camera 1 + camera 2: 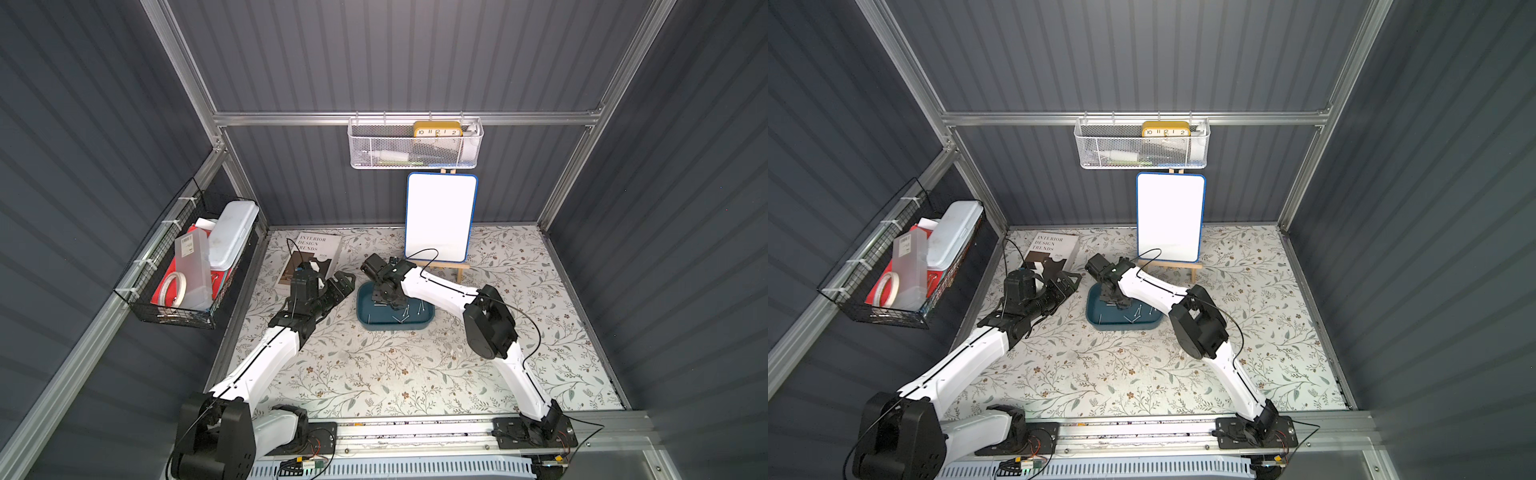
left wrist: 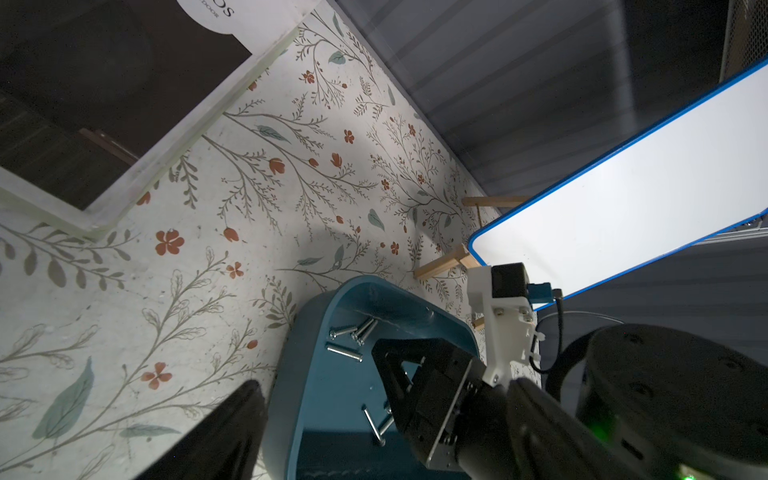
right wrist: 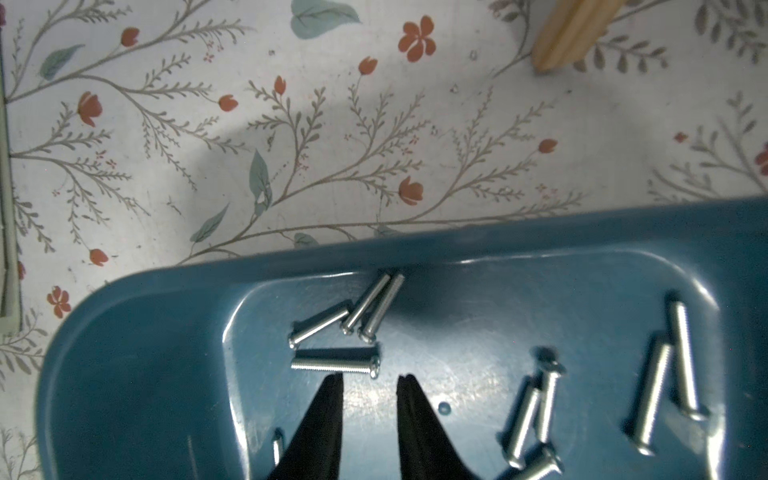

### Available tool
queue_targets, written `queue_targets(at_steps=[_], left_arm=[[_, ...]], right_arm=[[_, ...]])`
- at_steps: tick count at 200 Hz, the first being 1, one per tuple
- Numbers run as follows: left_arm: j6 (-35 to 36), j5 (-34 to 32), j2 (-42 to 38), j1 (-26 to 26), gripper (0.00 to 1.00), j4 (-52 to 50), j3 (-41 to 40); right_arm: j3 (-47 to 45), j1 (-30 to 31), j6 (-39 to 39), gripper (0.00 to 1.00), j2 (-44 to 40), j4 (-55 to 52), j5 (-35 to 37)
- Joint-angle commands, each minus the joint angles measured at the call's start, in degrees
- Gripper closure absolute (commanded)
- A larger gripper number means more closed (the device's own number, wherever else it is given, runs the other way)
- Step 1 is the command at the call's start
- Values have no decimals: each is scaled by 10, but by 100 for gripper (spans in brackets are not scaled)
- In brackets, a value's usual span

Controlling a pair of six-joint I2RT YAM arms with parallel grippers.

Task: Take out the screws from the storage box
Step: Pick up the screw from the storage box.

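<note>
1. Top views, far left: a black wire basket hangs on the side wall, well apart from the work area.
2. A book lies flat at the back left of the floral table.
3. The left gripper hovers just beside the book's near corner, left of the storage box. Its jaws stand well apart and hold nothing.
4. The storage box sits on the table at centre in both top views. The screws lie loose on its floor.
5. The right gripper reaches down into the box's left part. In the right wrist view its jaws are narrowly parted and empty, the tips just short of one screw lying crosswise. Three more screws lie just beyond it, near the wall. Contact with the box floor cannot be determined.
6. A whiteboard stands on a wooden easel behind the box, to the right.
</note>
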Motion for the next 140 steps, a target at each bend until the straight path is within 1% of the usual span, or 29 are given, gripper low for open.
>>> queue_targets(at_steps=[1,65,103,140], left_arm=[[2,15,-7,2,6,-8,-4],[-13,-4,-18,4,6,-13,-11],[-18,-1,-19,4,6,-13,-12],[-17,-8,-18,4,6,-21,-8]], right_arm=[[17,-10,-6,72,24,7,8],[21,-12,-11,74,49,11,-10],[21,-13,-7,74,62,10,-8],[22,-14,-8,79,67,0,-12]])
